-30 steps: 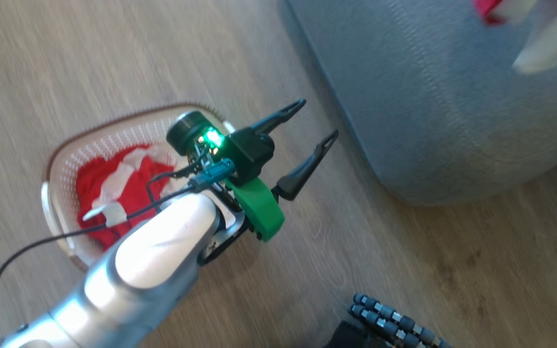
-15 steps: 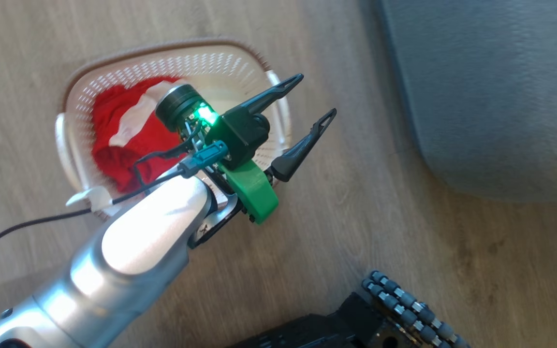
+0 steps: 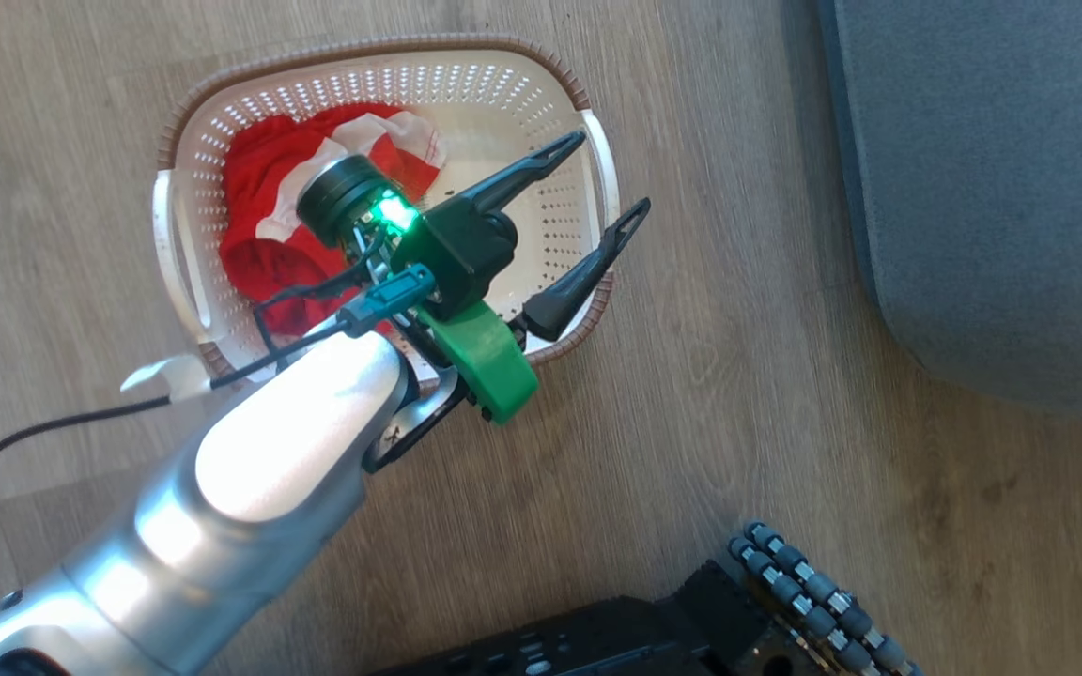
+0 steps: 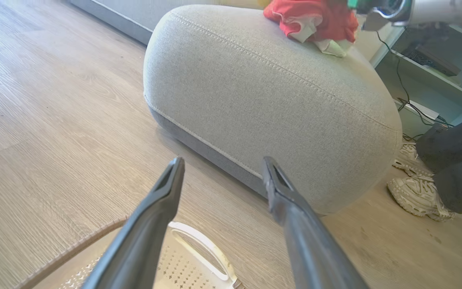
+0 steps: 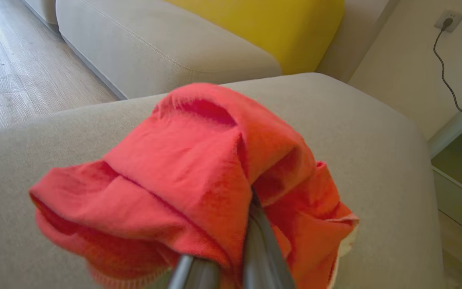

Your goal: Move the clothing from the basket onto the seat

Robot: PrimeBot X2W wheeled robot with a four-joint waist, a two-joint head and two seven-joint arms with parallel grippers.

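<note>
The head camera has swung, so the whole basket (image 3: pixel 391 45) is now framed. Against it, the left gripper (image 3: pixel 614 171) has come back from the floor side and hangs over the basket's seat-side end, fingers spread wide and empty. Red-and-white clothing (image 3: pixel 259 178) lies heaped in the basket's other end. An open strip of wood floor (image 3: pixel 738 376) separates the basket from the seat (image 3: pixel 1001 188). Beyond the basket, the right gripper (image 5: pixel 237 257) is clamped on a red garment (image 5: pixel 199 160) at the seat's top. A person's pale shoes (image 4: pixel 415 196) stand past the seat.
</note>
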